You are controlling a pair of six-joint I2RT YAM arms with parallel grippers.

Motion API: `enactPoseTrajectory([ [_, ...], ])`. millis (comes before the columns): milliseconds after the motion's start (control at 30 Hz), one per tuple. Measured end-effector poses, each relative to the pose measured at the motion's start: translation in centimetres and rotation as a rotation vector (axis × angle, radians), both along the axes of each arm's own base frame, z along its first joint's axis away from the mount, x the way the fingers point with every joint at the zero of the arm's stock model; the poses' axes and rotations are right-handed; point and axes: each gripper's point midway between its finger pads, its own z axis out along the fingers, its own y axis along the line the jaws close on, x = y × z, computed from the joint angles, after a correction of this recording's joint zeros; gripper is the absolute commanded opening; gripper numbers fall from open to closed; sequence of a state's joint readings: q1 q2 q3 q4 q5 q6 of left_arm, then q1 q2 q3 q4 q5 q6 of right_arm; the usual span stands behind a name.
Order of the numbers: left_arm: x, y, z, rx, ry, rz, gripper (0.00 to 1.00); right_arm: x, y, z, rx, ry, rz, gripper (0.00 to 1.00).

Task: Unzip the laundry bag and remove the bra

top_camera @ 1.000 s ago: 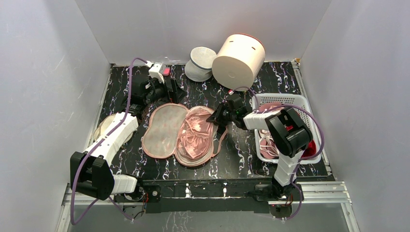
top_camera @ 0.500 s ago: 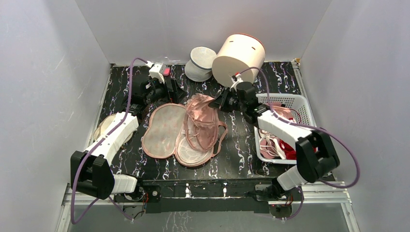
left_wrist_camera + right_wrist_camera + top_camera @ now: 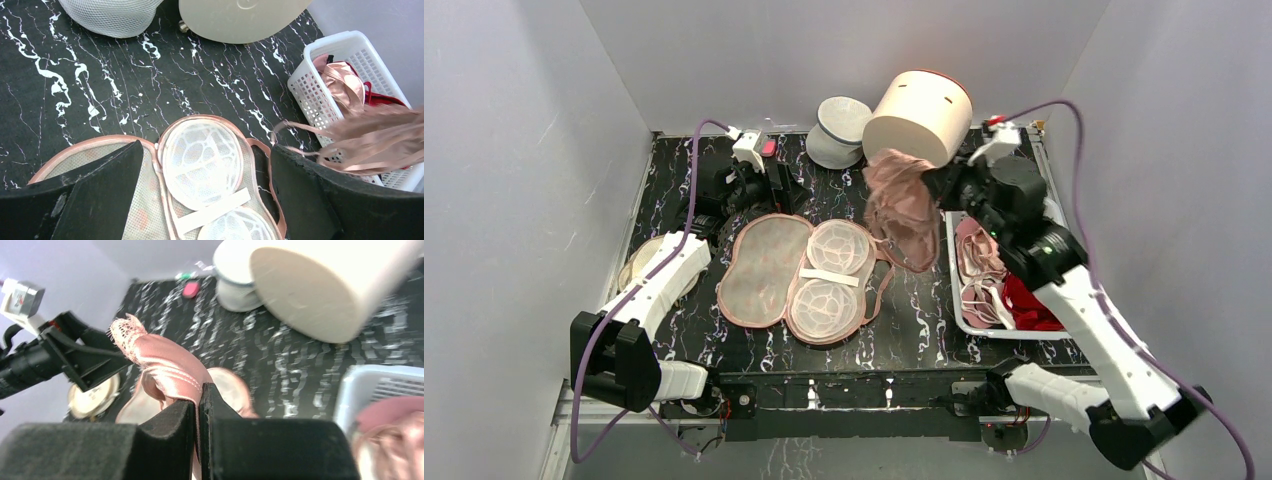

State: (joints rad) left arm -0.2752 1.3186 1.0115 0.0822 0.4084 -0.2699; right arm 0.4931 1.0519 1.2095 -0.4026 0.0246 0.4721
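Note:
The laundry bag point(image 3: 764, 270) lies unzipped and spread flat on the black mat, beige mesh lining up, with two white mesh cup forms point(image 3: 839, 245) in its right half; it also shows in the left wrist view point(image 3: 150, 200). My right gripper point(image 3: 934, 180) is shut on the salmon-pink satin bra point(image 3: 904, 205) and holds it in the air between the bag and the white basket. In the right wrist view the bra point(image 3: 165, 365) is pinched between my fingers point(image 3: 170, 435). My left gripper point(image 3: 774, 185) is open and empty above the bag's far end.
A white slotted basket point(image 3: 1054, 330) with pink and dark red garments stands at the right. A big cream cylinder point(image 3: 919, 120) and a white mesh pouch point(image 3: 839, 130) sit at the back. A round cream object point(image 3: 639, 262) lies at the left by my left arm.
My right gripper has lifted the bra out of the open bag, up and to the right toward the basket. The bag's white cup forms are now uncovered. My left arm has not moved.

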Motion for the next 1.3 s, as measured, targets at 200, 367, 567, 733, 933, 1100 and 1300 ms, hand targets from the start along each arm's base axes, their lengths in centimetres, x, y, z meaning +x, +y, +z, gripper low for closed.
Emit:
enactPoseTrajectory([
  [200, -0.1, -0.1, 0.0, -0.005, 0.003, -0.005, 0.98, -3.9, -8.2, 4.1, -0.146, -0.127, -0.245, 0.00],
  [367, -0.2, -0.3, 0.1, -0.013, 0.008, -0.013, 0.98, -7.1, -13.7, 4.7, -0.232, -0.149, -0.419, 0.00],
  [567, -0.2, -0.3, 0.0, -0.015, 0.011, -0.016, 0.98, -8.6, -16.7, 2.8, -0.291, -0.102, -0.539, 0.00],
  [733, -0.2, -0.3, 0.0, -0.015, 0.012, -0.016, 0.98, -8.7, -18.2, -0.8, -0.357, -0.013, -0.619, 0.00],
  [933, -0.2, -0.3, -0.2, -0.013, 0.016, -0.016, 0.98, -9.0, -19.1, -3.0, -0.328, 0.024, -0.693, 0.00],
  [1100, 0.0, -0.4, -1.0, -0.008, 0.036, -0.016, 0.98, -6.9, -18.0, -8.7, -0.363, 0.161, -0.736, 0.00],
  [1300, 0.1, -0.4, -1.1, -0.008, 0.038, -0.016, 0.98, -3.4, -16.3, -14.0, -0.451, 0.237, -0.721, 0.00],
])
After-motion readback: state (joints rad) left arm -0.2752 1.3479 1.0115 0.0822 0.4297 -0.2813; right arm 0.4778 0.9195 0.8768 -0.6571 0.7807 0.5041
